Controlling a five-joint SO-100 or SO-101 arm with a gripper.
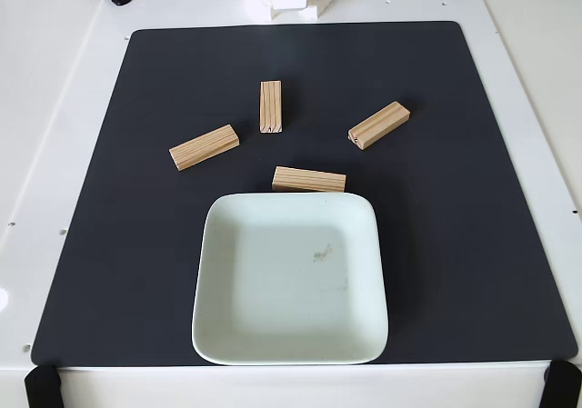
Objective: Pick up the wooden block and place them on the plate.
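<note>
Four small light-wood rectangular blocks look light, stiff and grippy; pinch across the narrow sides. The pale mint square plate sits empty. I cannot tell the gripper's opening.

A white tabletop carries a black mat. On the mat lie four wooden blocks and a plate.

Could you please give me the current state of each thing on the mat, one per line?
Left wooden block: flat on the mat, angled.
Middle wooden block: flat, grooves up, lengthwise.
Right wooden block: flat, angled, groove showing.
Near wooden block: flat, just beyond the plate's far rim.
Plate: upright, empty, faint smudge at centre.
</note>
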